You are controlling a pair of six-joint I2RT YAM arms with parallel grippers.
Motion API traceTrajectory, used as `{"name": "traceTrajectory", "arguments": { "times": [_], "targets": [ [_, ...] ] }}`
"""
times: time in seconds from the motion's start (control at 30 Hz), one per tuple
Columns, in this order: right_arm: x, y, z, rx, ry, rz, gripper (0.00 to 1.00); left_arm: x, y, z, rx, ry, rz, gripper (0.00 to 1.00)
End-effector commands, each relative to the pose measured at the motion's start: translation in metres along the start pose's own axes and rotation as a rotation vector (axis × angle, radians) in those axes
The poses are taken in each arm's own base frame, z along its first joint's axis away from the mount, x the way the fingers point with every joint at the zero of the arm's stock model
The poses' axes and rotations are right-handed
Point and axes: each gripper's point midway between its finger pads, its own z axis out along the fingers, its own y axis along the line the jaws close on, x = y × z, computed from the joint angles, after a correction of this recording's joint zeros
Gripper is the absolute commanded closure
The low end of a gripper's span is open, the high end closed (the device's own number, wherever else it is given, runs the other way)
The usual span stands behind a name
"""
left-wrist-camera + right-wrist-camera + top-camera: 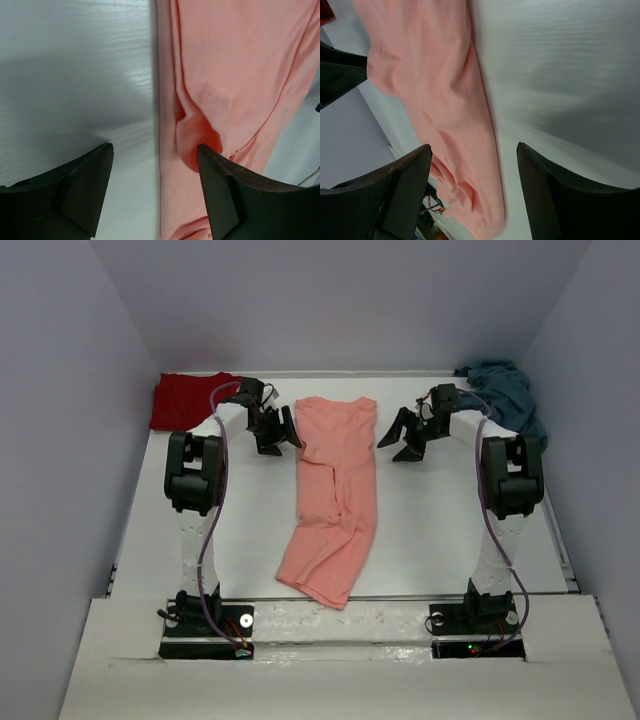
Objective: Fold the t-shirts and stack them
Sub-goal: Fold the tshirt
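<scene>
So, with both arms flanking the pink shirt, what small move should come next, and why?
Probably lower both grippers onto the far corners of the salmon-pink shirt and pinch. The left gripper and right gripper hang open beside its far end, holding nothing; the shirt lies as a long strip, not yet folded crosswise.

A white table (430, 530) fills the middle of the top view, and both wrist views show its matte surface close up, with a fine streaked grain and soft grey shadows. Plain pale lavender-grey walls close it in: a back wall (340, 300) along the far edge, a left wall (60, 460) and a right wall (600, 470). Along the near edge runs a white ledge (340, 685), crossed from side to side by a thin dark seam.
</scene>
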Motion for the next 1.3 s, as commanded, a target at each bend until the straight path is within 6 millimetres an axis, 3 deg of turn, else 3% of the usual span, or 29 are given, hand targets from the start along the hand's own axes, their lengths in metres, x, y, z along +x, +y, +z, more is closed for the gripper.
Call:
{"name": "traceTrajectory", "arguments": {
  "times": [0.0,0.3,0.7,1.07,1.23,1.27],
  "targets": [
    [-0.011,0.013,0.012,-0.012,-0.019,-0.053,0.26,-0.011,-0.006,0.000,0.023,-0.016,0.032,0.21],
    [-0.013,0.019,0.041,-0.010,0.020,-0.057,0.27,-0.018,-0.011,0.010,0.046,-0.014,0.028,0.21],
    [-0.018,0.010,0.052,0.006,0.033,-0.041,0.29,-0.037,-0.036,0.010,0.125,-0.075,0.024,0.22],
    [-0.018,0.008,0.061,0.020,0.050,-0.034,0.32,-0.016,-0.041,0.047,0.109,0.029,0.018,0.24],
    [-0.015,0.007,0.067,0.028,0.062,-0.031,0.40,-0.006,-0.035,0.055,0.096,0.058,0.005,0.34],
    [-0.015,0.006,0.068,0.031,0.063,-0.029,0.42,-0.003,-0.033,0.056,0.094,0.069,0.003,0.39]
  ]
}}
